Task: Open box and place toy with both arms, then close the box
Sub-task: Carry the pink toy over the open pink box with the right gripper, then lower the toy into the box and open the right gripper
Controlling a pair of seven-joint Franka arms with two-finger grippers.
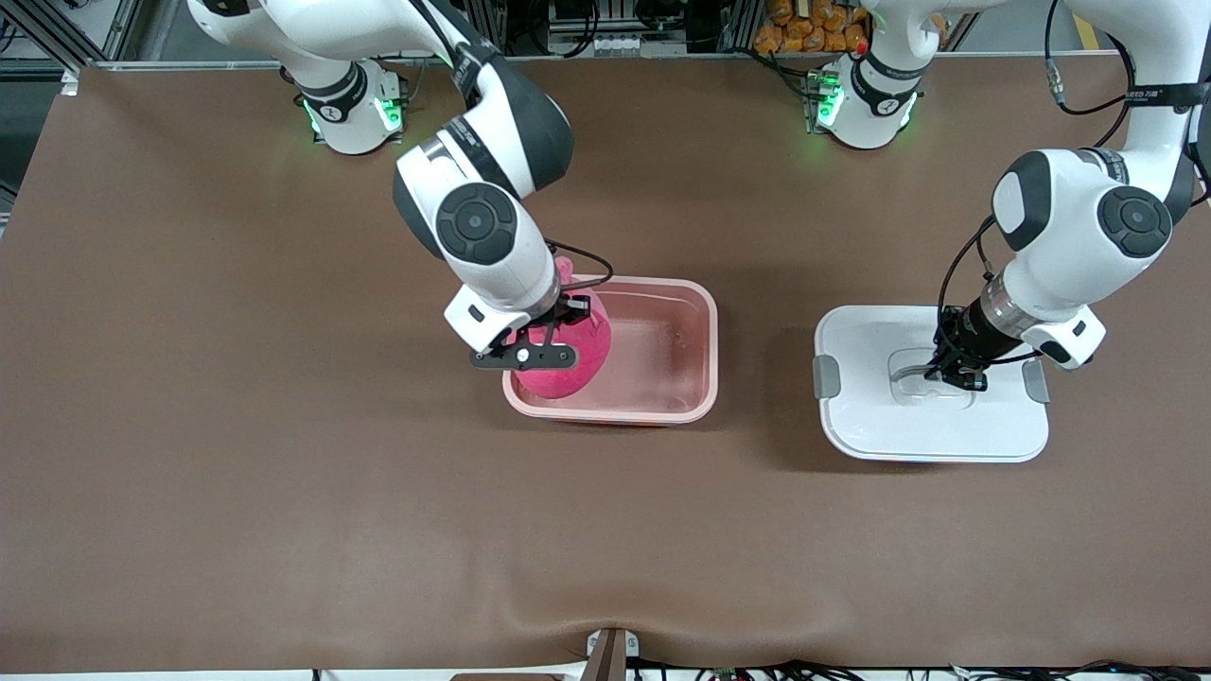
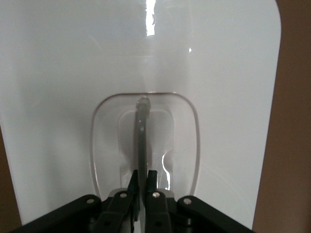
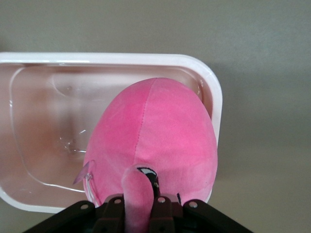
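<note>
Lid (image 1: 932,416) handle pinched by left hand (image 1: 956,376); right hand (image 1: 558,326) grips upright toy (image 1: 563,364) in box (image 1: 662,409).

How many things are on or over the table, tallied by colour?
Pink: 2, the box and the toy
White: 1, the lid
Black: 2, the left hand and the right hand
Total: 5

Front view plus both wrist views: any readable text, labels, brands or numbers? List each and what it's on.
Strap on the left arm's upper link: white lettering, too small to read reliably.
Round marks on the two arm bases: symbols only, no legible text.
Box, lid, toy: no text visible.
Left and right wrist views: none.
</note>
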